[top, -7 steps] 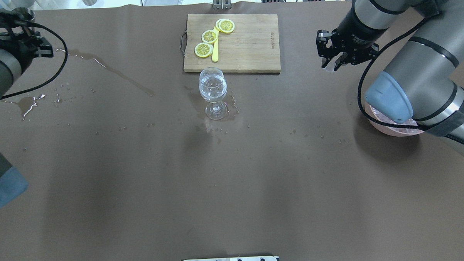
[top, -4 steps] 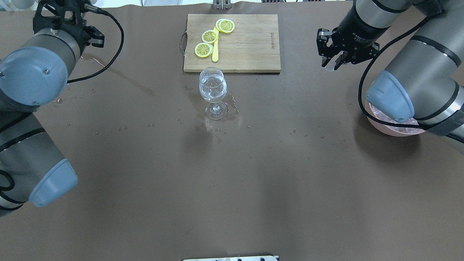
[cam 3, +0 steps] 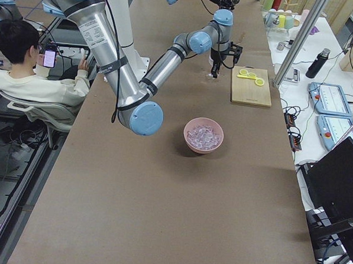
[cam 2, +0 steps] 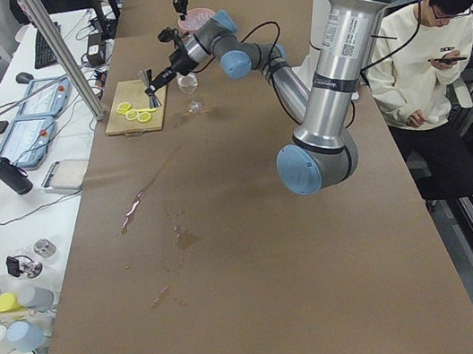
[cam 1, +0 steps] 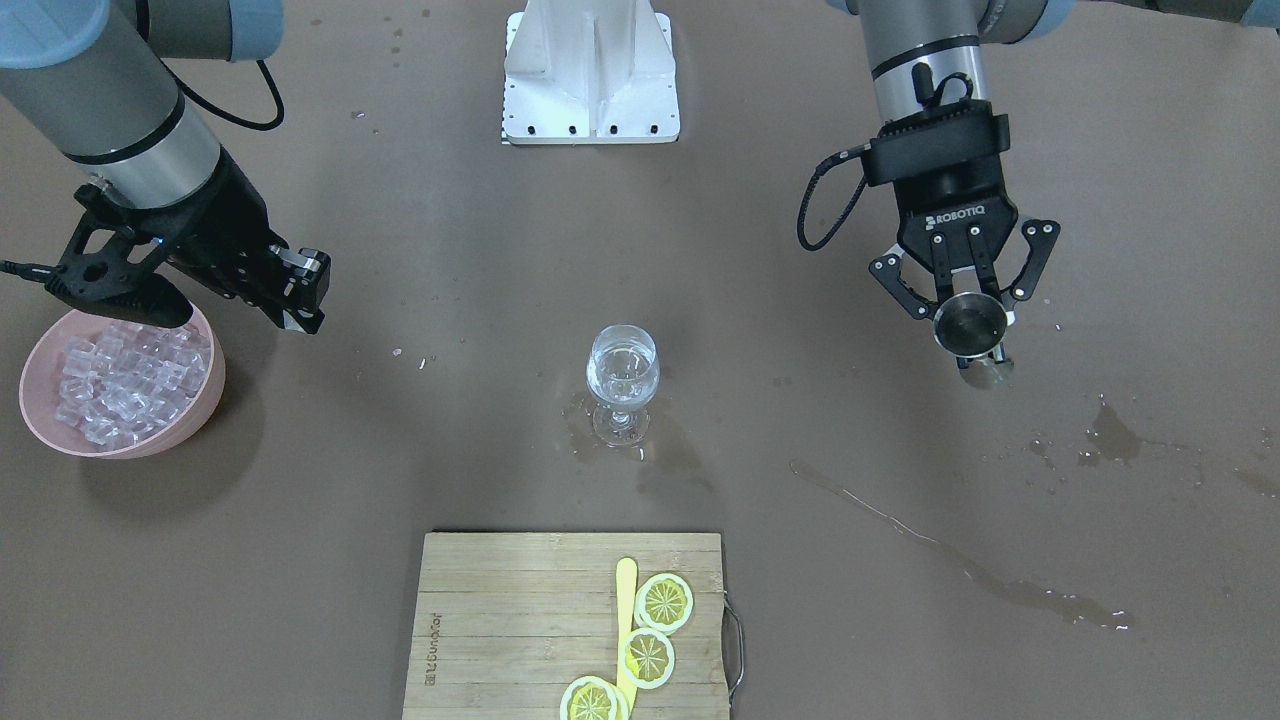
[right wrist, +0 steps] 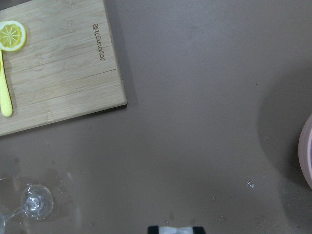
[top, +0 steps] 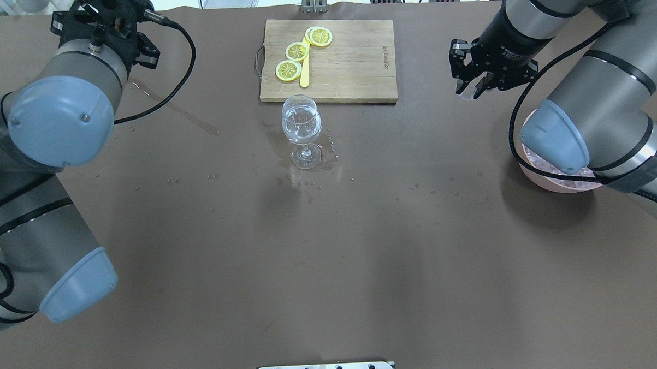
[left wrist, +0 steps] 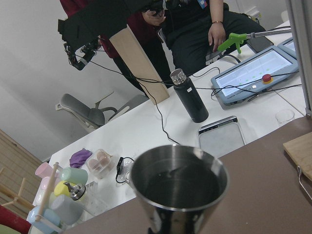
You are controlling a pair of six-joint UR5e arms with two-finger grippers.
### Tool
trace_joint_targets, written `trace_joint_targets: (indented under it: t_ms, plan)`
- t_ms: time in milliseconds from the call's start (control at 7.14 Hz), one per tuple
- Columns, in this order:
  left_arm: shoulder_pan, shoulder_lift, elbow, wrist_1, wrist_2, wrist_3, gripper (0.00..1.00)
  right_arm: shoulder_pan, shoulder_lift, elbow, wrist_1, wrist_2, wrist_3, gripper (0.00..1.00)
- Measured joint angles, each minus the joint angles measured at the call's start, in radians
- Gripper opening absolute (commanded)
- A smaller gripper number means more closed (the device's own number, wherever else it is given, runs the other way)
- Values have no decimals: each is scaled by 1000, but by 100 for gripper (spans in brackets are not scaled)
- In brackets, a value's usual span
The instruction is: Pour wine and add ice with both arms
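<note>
Left gripper clamps a steel cup, well apart from the glass holding wine. Right gripper pinches one ice cube between its fingertips, near the bowl of ice.

- left hand grips a steel cup, its mouth facing the camera.
- right hand hangs just beside a pink bowl of ice.
- wine glass stands upright mid-table, holding a little wine.
- wet streaks near the left arm.

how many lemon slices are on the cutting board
3 on the cutting board, along the yellow stick: near slice, middle slice, far slice; a fourth may hide under it.
</note>
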Motion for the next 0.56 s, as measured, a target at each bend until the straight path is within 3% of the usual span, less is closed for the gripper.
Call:
trace_joint_targets:
  t_ms: [560]
  plan:
    - [44,-167,61,26,-46,-38,0,0,-2,1,0,0,0,0]
